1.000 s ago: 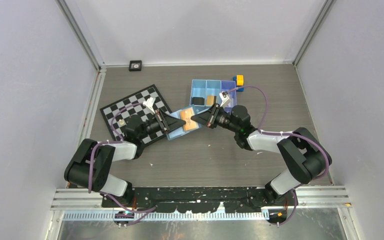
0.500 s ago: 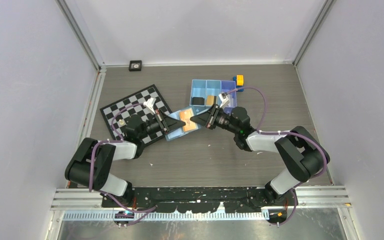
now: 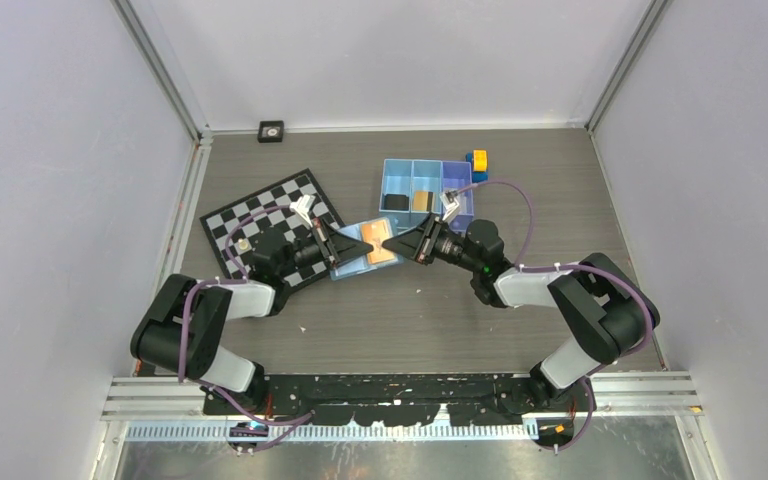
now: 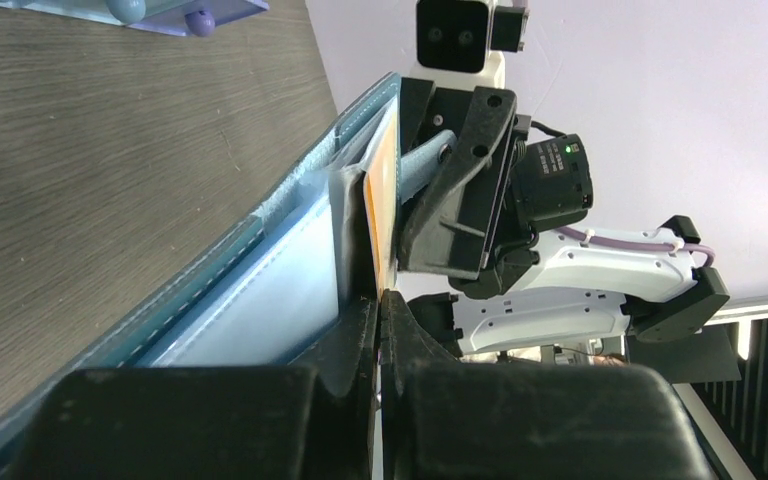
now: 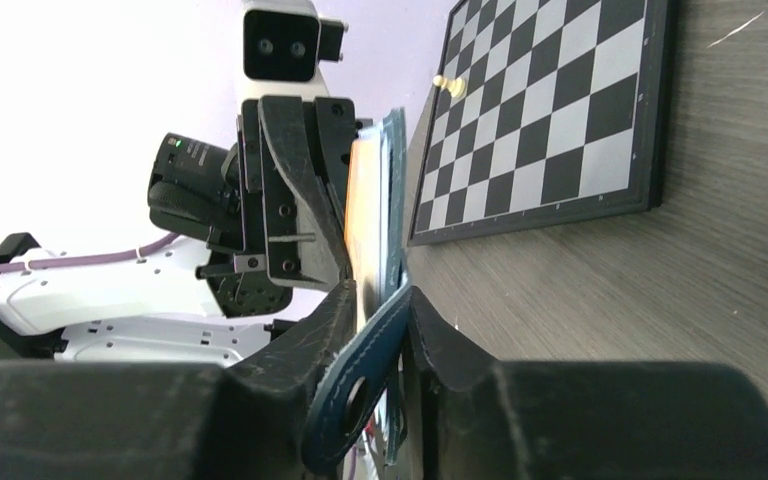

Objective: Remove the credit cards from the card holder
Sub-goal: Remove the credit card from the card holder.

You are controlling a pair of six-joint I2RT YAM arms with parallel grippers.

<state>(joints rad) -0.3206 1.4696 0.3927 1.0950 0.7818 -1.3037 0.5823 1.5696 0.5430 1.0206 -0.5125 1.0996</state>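
Since a second ago the left tool [image 3: 366, 247] has shut and the right tool [image 3: 388, 243] has eased a little apart, its arm sliding slightly toward the near edge.

The card holder [image 3: 348, 266] is held open well above the desk [image 3: 440, 320], between the two tools, just beside the chessboard's [image 3: 260, 212] right corner and in front of the blue tray [image 3: 400, 178]. A tan-brown card [image 3: 384, 255] sits in it on the half nearer the right arm. The card's long axis runs roughly across the line joining the two tools.

In the left wrist view the card's near edge runs straight into the closed seam of the left tool's fingers, so that tool appears pinched on the card. A whitish layer lies against the card. I cannot tell whether it is pocket lining or the second card.

The right tool faces it from the opposite end. Its jaws are narrowly apart, with the holder's snap tab lying between them, apparently loose.

The card therefore has to travel widthwise toward the left arm's side, away from the right tool. With the tab slack, the holder may drag along with it.
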